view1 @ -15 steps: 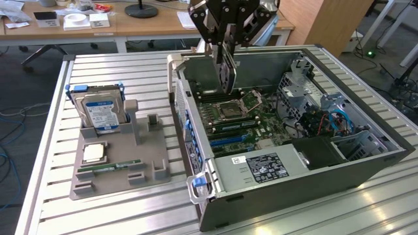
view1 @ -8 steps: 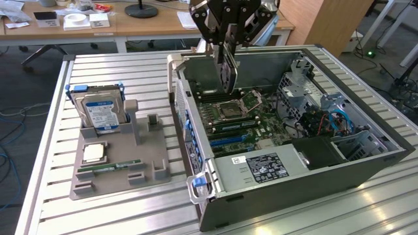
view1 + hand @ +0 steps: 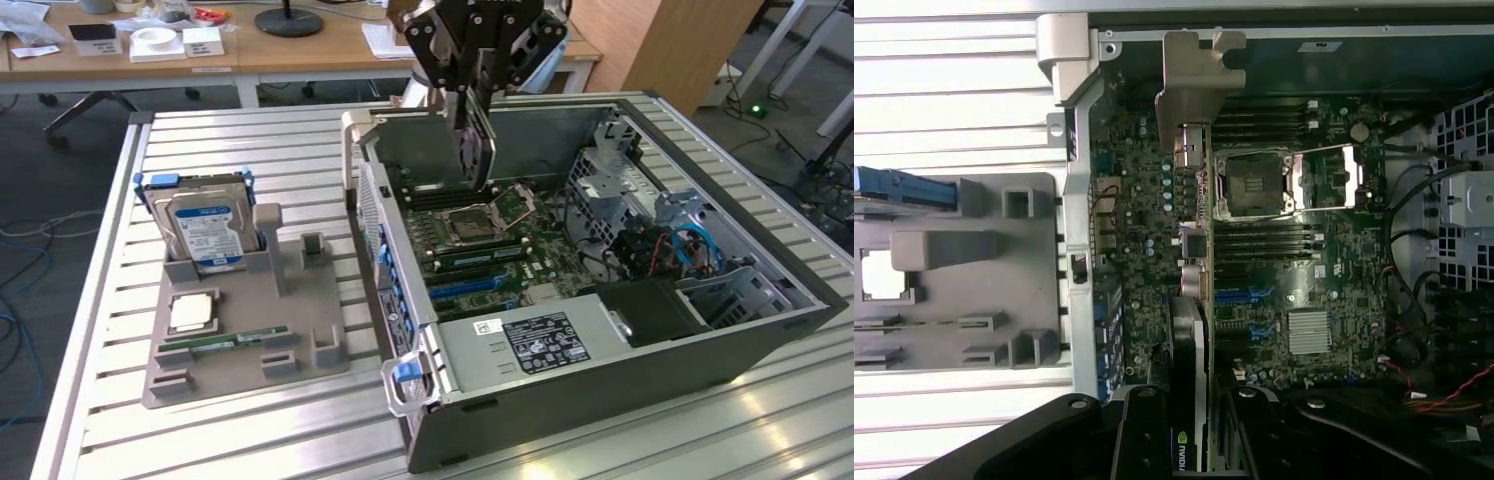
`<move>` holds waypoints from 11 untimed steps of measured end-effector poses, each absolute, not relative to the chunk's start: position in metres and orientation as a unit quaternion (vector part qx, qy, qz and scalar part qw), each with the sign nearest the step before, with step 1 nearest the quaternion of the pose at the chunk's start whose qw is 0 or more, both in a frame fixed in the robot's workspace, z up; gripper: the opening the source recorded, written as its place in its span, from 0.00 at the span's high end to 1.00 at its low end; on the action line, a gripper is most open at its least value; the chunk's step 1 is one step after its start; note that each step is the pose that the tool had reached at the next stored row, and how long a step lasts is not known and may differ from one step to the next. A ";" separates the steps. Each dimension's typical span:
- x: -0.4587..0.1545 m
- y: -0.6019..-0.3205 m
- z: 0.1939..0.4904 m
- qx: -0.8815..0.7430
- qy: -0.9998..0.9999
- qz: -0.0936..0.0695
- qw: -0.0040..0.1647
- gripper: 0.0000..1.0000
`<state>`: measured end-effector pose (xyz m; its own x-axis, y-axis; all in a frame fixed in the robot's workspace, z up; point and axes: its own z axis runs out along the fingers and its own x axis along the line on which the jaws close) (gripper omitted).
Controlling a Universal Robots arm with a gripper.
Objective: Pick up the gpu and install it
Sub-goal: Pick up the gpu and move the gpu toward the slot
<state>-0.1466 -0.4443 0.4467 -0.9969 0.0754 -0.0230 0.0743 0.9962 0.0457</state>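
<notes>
We see the gripper point(image 3: 474, 115) above the open computer case point(image 3: 627, 390), and it holds the graphics card point(image 3: 477, 160). The jaws are closed down to a narrow gap, with the card clamped between them; in the wrist view one black finger point(image 3: 1144, 440) stands on each side of the card's thin edge. The card hangs on its edge, straight below the gripper, over the motherboard point(image 3: 514, 255). Its lower edge is still well above the board, just beside the processor socket point(image 3: 483, 215). In the wrist view the card runs between the socket and the case wall, and its beige metal bracket point(image 3: 1194, 75) is at the end far from the fingers, near the case rim.

The case lies on the slatted metal tabletop point(image 3: 240, 430), toward the edge at the exterior view's right. A grey holder point(image 3: 320, 355) lies beside the case, toward the tabletop's edge at the exterior view's left. In this holder a hard drive point(image 3: 207, 235) stands upright, and a green memory stick point(image 3: 220, 342) lies flat.
</notes>
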 end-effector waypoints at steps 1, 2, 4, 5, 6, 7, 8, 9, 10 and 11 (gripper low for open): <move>-0.145 -0.444 0.447 0.037 0.999 0.022 0.012 0.73; -0.143 -0.444 0.447 0.037 0.999 0.022 0.012 0.73; -0.140 -0.444 0.447 0.037 0.999 0.022 0.012 0.73; -0.139 -0.444 0.447 0.037 0.999 0.022 0.012 0.73; -0.137 -0.444 0.447 0.037 0.999 0.022 0.012 0.73; -0.136 -0.444 0.447 0.037 0.999 0.022 0.012 0.73; -0.135 -0.444 0.447 0.037 0.999 0.022 0.012 0.73; -0.133 -0.444 0.447 0.037 0.999 0.022 0.012 0.73; -0.132 -0.444 0.447 0.037 0.999 0.022 0.012 0.73; -0.131 -0.444 0.447 0.037 0.999 0.022 0.012 0.73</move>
<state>-0.1309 -0.4443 0.4467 -0.9969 0.0754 -0.0230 0.0743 0.9962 0.0457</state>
